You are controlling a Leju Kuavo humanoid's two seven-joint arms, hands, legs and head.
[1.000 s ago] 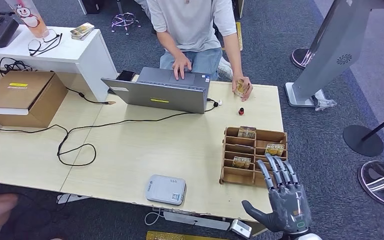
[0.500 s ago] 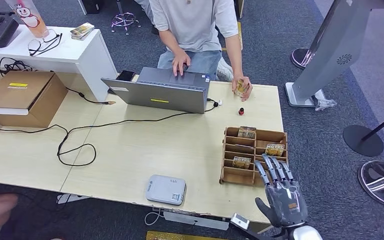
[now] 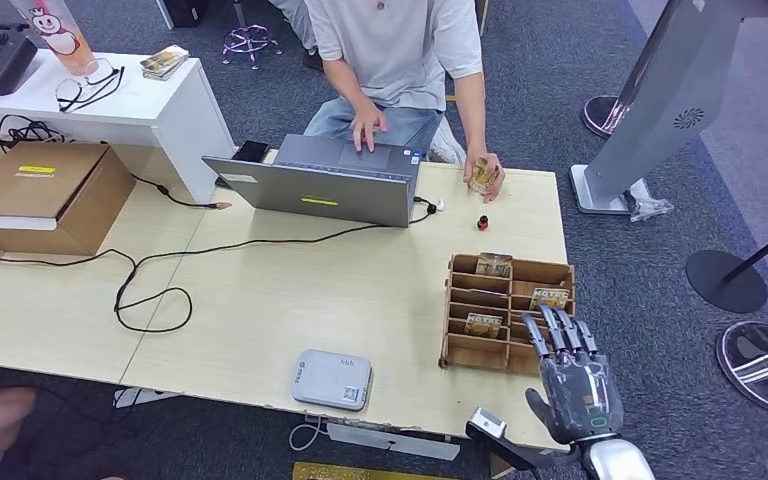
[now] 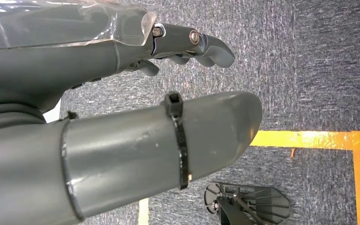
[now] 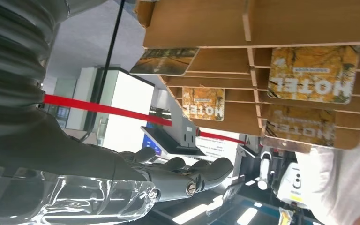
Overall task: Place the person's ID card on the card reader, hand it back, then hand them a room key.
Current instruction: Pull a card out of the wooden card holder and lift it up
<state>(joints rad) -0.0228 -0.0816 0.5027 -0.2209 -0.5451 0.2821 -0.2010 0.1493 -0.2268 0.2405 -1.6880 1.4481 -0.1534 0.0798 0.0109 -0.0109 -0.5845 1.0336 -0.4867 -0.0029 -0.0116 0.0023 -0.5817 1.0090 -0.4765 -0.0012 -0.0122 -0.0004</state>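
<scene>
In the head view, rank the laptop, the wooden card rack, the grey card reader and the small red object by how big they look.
1. laptop
2. wooden card rack
3. grey card reader
4. small red object

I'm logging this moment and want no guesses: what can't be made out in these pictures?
- Card in the person's hand, head view: too small, half covered by fingers; ID or key unclear.
- Card rack: right hand hides its near corner.
- Left hand, left wrist view: other fingers partly hidden behind the index finger.
</scene>
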